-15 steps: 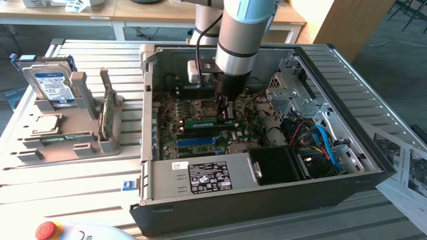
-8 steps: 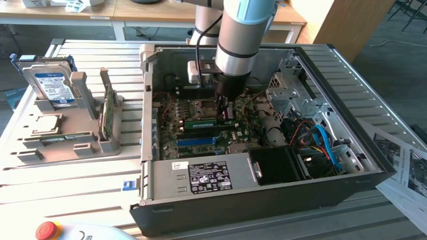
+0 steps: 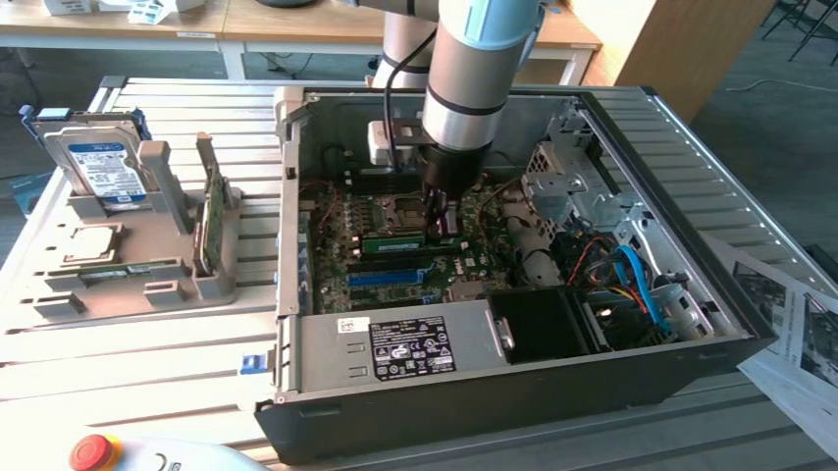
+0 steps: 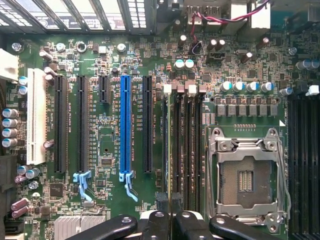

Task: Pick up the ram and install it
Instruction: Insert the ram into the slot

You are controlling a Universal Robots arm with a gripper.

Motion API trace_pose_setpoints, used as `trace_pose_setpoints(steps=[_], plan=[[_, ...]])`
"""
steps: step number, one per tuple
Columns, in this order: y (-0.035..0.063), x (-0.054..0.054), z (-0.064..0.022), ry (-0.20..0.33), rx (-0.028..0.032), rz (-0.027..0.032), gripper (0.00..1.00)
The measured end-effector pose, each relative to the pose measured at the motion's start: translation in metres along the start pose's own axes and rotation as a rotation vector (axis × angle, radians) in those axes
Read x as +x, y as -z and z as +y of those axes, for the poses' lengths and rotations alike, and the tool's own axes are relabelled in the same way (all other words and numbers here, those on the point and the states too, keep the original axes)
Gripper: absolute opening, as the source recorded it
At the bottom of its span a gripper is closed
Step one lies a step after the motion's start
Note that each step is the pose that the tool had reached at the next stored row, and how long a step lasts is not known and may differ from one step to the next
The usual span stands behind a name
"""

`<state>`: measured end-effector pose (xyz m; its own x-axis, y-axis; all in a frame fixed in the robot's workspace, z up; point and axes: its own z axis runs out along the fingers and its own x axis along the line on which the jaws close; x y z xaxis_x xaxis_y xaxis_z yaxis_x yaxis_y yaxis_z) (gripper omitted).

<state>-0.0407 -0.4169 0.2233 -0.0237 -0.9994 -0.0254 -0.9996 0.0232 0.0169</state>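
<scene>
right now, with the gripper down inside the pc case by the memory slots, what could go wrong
1. The gripper is shut and seems to sit near one end of the ram, not at its middle, so downward force could tilt the stick in the memory slots rather than seat it evenly.
2. The open CPU socket lies bare right beside those slots; a sideways slip could damage it.

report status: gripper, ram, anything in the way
Gripper shut, down inside the case over the slots. Ram at the fingertips on the board; seated or not, cannot tell. Nothing seen lying across the slots.
</scene>
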Motion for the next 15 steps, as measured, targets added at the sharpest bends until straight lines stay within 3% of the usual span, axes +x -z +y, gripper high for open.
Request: trace_pose_setpoints(steps=[14, 15], plan=[[-0.0001, 0.0000, 0.0000, 0.000, 0.0001, 0.0000, 0.12], [-0.0001, 0.0000, 0.0000, 0.000, 0.0002, 0.0001, 0.18]])
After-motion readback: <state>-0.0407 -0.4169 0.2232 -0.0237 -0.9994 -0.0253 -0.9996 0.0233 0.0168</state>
